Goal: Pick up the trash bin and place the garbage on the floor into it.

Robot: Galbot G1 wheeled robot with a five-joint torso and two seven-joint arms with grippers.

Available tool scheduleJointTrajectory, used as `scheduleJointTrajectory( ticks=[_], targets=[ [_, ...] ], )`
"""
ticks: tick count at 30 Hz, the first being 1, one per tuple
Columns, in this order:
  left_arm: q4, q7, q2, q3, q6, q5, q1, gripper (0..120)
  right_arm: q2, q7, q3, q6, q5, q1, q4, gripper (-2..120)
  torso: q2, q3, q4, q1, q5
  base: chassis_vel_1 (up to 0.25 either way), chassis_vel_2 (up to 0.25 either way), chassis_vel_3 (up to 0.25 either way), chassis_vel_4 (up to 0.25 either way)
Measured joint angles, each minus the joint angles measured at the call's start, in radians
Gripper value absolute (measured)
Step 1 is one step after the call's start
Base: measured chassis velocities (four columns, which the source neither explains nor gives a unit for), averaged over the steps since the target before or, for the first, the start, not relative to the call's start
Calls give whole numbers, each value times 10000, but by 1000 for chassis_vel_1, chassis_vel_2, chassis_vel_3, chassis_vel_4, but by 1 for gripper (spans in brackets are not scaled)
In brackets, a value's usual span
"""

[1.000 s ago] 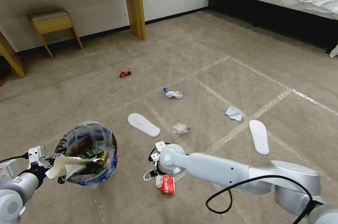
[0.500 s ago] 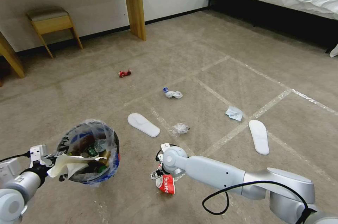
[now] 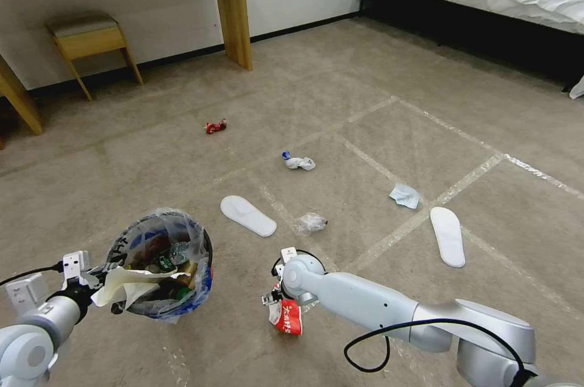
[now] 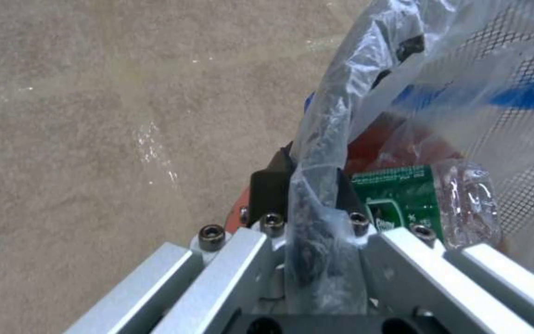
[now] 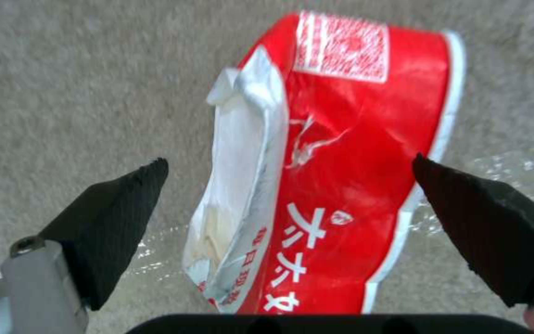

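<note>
Red and white, a flattened carton (image 5: 335,171) lies on the beige carpet (image 3: 340,89), framed between the spread black fingertips (image 5: 118,222) of the right gripper (image 3: 275,300), which sits low over it, jaws apart and touching nothing, apparently lined up to close on it. To the robot's left, the trash bin (image 3: 163,265) hangs off the floor (already holding bottles and paper), the left gripper (image 4: 307,204) clamped on its plastic-lined rim, probably to keep it within reach. Farther out lie slipper soles (image 3: 247,215), tissues (image 3: 405,195) and a red wrapper (image 3: 215,126).
</note>
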Motion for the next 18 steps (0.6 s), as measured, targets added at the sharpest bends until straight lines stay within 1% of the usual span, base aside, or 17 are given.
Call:
scheduleJointTrajectory(
  ticks=[8, 13, 16, 17, 18],
  targets=[
    [-9, 31, -56, -96, -45, -4, 59, 1, 296, -89, -75, 47, -425, -107, -418, 100, 0, -1, 0, 0, 0, 0, 0, 0, 0],
    [-47, 37, -69, -96, -54, -7, 75, 1, 319, -92, -161, 50, -601, -148, -488, 100, 0, 0, 0, 0, 0, 0, 0, 0, 0],
    [-75, 37, -69, -83, -71, -14, 71, 1, 197, -37, -207, 80, -655, -146, -348, 87, 0, -1, -1, 0, 0, 0, 0, 0, 0],
    [-75, 37, -69, -83, -71, -14, 71, 1, 197, -37, -207, 80, -655, -146, -348, 87, 0, -1, -1, 0, 0, 0, 0, 0, 0],
    [-82, 37, -69, -62, -78, -14, 67, 1, 143, -17, -224, 82, -644, -133, -263, 82, 0, -1, -2, 0, -1, 0, 0, 0, 0]
  ],
)
